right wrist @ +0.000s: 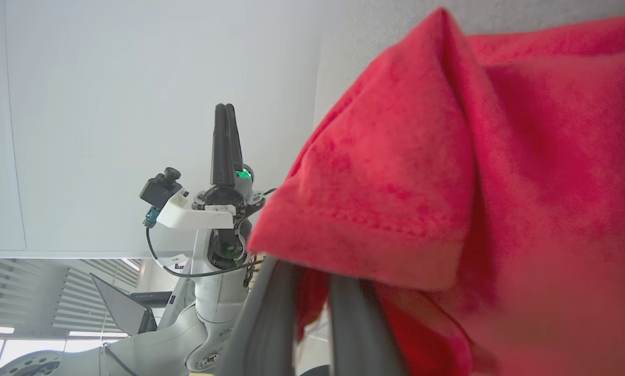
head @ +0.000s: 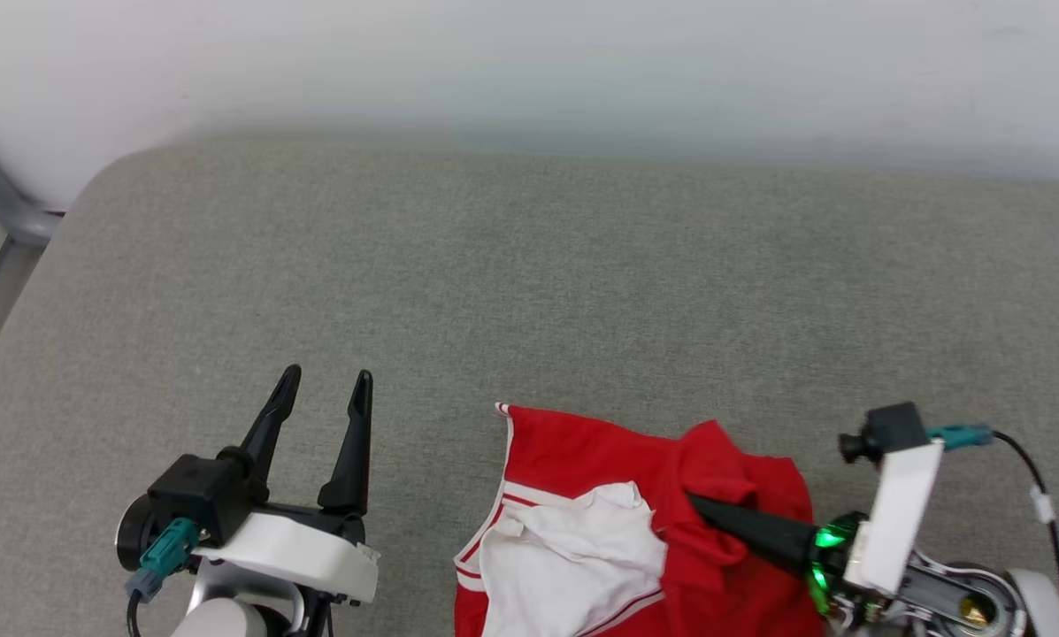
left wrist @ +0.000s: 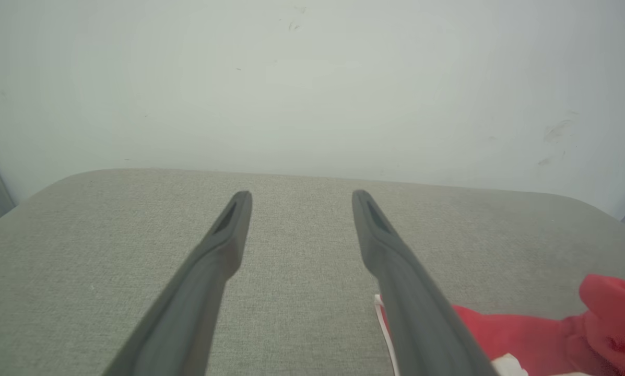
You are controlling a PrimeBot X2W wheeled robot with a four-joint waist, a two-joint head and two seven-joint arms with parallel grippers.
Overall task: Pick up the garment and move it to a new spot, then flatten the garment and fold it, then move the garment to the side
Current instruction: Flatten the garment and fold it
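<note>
The garment (head: 582,460) was soft matt cloth, the surface (head: 529,265) a grey, coarsely woven matt fabric, and the fingers (head: 353,442) of the left gripper (head: 328,373) looked like smooth, matt dark plastic.

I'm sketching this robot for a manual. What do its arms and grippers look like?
The left gripper and right gripper each have two long, tapering dark fingers on a black base. Each wrist has a white bracket carrying a small black camera, a teal plug and a black cable. A green light glows at the right wrist.
</note>
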